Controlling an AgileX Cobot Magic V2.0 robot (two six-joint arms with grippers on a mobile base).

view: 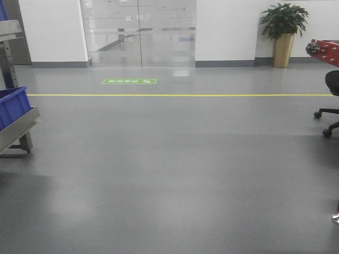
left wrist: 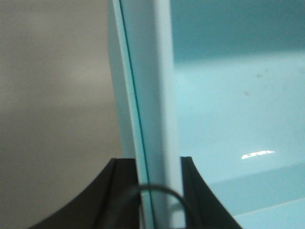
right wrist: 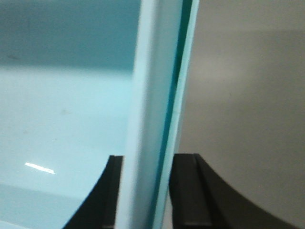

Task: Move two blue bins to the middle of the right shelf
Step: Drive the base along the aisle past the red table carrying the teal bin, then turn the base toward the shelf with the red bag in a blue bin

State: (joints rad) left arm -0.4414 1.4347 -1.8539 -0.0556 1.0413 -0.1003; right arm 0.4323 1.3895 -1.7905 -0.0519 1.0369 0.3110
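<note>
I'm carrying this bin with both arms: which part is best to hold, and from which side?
Take the bin by its two opposite side walls at the rim, from above. Each wall is a thin upright panel that fits between the fingers, one inside, one outside. The left gripper and right gripper each straddle one this way.

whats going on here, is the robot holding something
Yes. The left gripper and the right gripper are each clamped over a side wall of a blue bin, apparently the same one held between the two arms. The front view shows open grey floor ahead, with a second bin sitting on a metal shelf at the far left.
</note>
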